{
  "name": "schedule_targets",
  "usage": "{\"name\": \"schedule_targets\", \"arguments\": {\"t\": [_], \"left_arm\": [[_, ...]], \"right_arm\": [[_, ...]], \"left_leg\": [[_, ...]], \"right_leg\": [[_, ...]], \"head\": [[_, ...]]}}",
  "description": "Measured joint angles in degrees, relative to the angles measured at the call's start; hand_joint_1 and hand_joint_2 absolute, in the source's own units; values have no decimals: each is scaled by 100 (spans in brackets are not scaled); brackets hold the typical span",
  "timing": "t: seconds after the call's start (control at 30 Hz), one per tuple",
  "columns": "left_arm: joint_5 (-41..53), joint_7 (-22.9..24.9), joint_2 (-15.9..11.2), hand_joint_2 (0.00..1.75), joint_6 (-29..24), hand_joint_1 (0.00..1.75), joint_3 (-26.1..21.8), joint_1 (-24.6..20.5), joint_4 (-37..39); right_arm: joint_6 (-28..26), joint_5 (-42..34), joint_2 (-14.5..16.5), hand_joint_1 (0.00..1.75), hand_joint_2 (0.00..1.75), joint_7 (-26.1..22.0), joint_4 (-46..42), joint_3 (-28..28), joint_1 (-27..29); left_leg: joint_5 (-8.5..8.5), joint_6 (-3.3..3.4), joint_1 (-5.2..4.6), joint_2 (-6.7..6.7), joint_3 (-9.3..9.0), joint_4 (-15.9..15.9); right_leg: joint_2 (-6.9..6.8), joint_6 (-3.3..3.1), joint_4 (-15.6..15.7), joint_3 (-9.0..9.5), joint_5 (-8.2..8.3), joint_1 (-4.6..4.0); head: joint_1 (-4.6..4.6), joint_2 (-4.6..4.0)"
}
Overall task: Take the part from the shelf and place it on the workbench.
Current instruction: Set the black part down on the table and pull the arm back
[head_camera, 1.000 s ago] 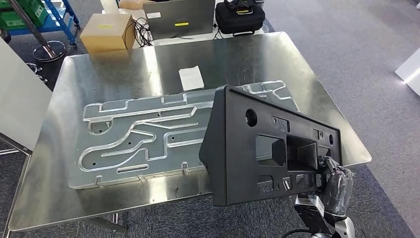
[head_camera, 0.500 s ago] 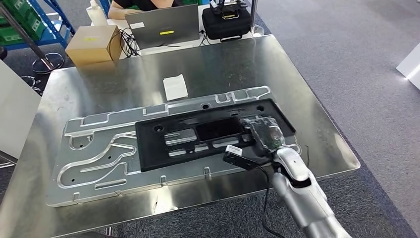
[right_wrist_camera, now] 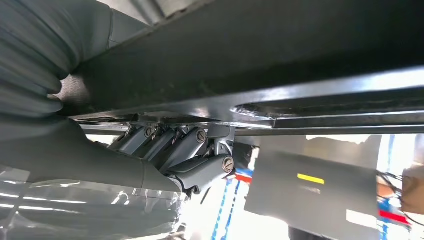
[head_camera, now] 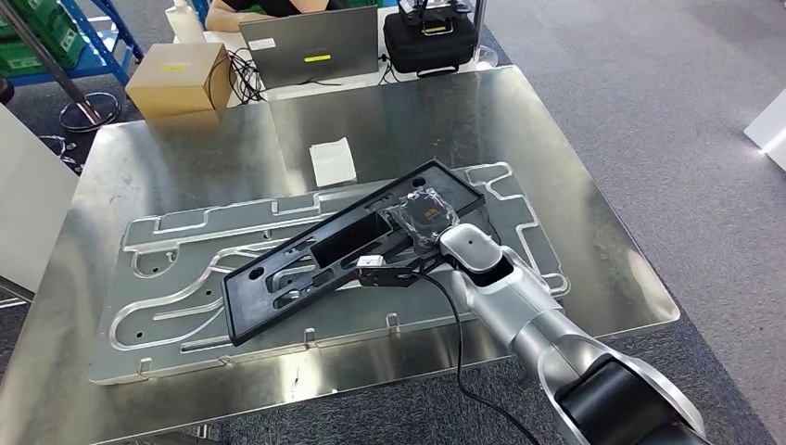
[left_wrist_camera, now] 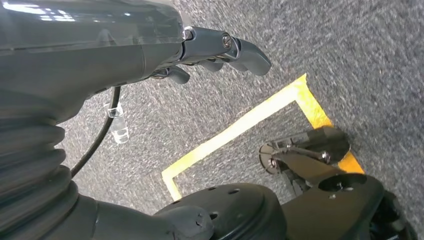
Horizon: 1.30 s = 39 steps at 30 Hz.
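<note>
Part [head_camera: 315, 269] slantwise on metal plate [head_camera: 167, 278], atop workbench [head_camera: 556, 130], paper [head_camera: 332, 161] behind.

Right hand [head_camera: 424, 215] grips with fingers [right_wrist_camera: 185, 142] curled; left hand [left_wrist_camera: 150, 45] hangs.

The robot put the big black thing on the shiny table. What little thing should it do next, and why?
Probably let go and lift the right hand away. The black part already lies on the grooved metal plate on the workbench, though at a slant, and the hand's fingers are curled against its edge.
</note>
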State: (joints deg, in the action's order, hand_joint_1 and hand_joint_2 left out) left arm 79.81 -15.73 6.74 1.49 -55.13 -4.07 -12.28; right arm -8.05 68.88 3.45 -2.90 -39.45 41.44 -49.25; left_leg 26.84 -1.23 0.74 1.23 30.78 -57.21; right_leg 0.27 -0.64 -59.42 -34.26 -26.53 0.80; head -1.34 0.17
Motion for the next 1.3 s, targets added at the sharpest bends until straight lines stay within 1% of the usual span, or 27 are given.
{"name": "schedule_targets", "arguments": {"t": [0.13,0.27,0.47,0.83,1.0,1.07,1.2,1.3], "left_arm": [[2,11,-1,175,25,0,28,-2,0],[-12,-59,-1,175,32,0,32,3,0],[-91,-314,-1,175,56,0,30,12,0],[-172,-609,-1,175,196,0,15,20,0],[-169,-654,0,175,242,0,8,26,2],[-123,-691,2,175,226,0,7,27,2],[2,-877,16,175,13,0,60,9,2],[-18,-888,35,175,34,0,76,-16,2]], "right_arm": [[-168,-59,203,175,175,27,383,52,-16],[-307,-152,279,175,175,-1,616,71,12],[-639,-212,277,175,175,-26,846,53,196],[-894,-207,240,175,175,-103,928,-1,375],[-939,-181,213,175,175,-103,928,-19,432],[-977,-164,207,175,175,-103,928,-35,442],[-1001,-114,204,175,175,-71,928,-96,456],[-1001,-77,200,175,175,-61,926,-127,467]], "left_leg": [[4,-5,-3,-1,1,-8],[8,-3,-4,-1,2,-11],[19,4,-4,-2,-1,-17],[31,10,-4,-6,-32,-19],[46,21,-4,-8,-73,-18],[48,23,-4,-8,-83,-18],[48,23,-4,-8,-89,-19],[49,24,-4,-8,-95,-19]], "right_leg": [[1,11,20,10,7,3],[1,17,41,23,11,4],[4,22,53,31,13,5],[5,30,60,64,6,4],[5,47,68,111,-7,2],[5,49,69,122,-9,2],[6,51,80,133,-8,2],[6,51,84,143,-8,2]], "head": [[0,-1],[-1,0],[1,-1],[1,-1],[0,0],[0,0],[-1,-1],[-1,-1]]}}
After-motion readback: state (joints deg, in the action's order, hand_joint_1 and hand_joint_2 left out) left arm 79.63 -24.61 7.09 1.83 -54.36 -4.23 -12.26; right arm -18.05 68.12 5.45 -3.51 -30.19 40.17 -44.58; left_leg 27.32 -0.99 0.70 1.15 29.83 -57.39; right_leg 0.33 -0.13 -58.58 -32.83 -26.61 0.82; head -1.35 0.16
